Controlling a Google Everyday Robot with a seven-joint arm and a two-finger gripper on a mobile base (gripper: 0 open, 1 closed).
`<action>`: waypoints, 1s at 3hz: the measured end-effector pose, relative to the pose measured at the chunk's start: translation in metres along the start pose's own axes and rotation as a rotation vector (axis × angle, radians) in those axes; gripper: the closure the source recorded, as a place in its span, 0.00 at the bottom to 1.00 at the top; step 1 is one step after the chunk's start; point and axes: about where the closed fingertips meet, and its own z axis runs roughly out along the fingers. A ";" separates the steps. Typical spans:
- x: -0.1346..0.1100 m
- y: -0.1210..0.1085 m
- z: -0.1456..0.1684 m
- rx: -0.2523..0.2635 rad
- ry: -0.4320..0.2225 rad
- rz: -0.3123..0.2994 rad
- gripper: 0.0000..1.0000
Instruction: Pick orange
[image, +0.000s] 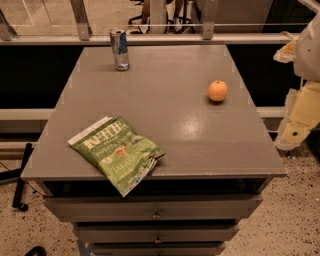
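The orange (217, 91) is a small round fruit resting on the grey tabletop (165, 110), toward the right side and a little back from the middle. My gripper (296, 131) hangs at the far right of the view, off the table's right edge, to the right of the orange and nearer to me, well apart from it. It holds nothing that I can see.
A slim silver and blue drink can (119, 49) stands upright at the back left. A green chip bag (117, 152) lies at the front left, overhanging the front edge. Drawers (155, 210) sit below the top. A railing (150, 37) runs behind the table.
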 end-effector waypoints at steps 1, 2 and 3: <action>0.000 0.000 0.000 0.000 0.000 0.000 0.00; 0.002 -0.011 0.010 0.013 -0.044 0.007 0.00; 0.001 -0.039 0.037 0.031 -0.133 0.029 0.00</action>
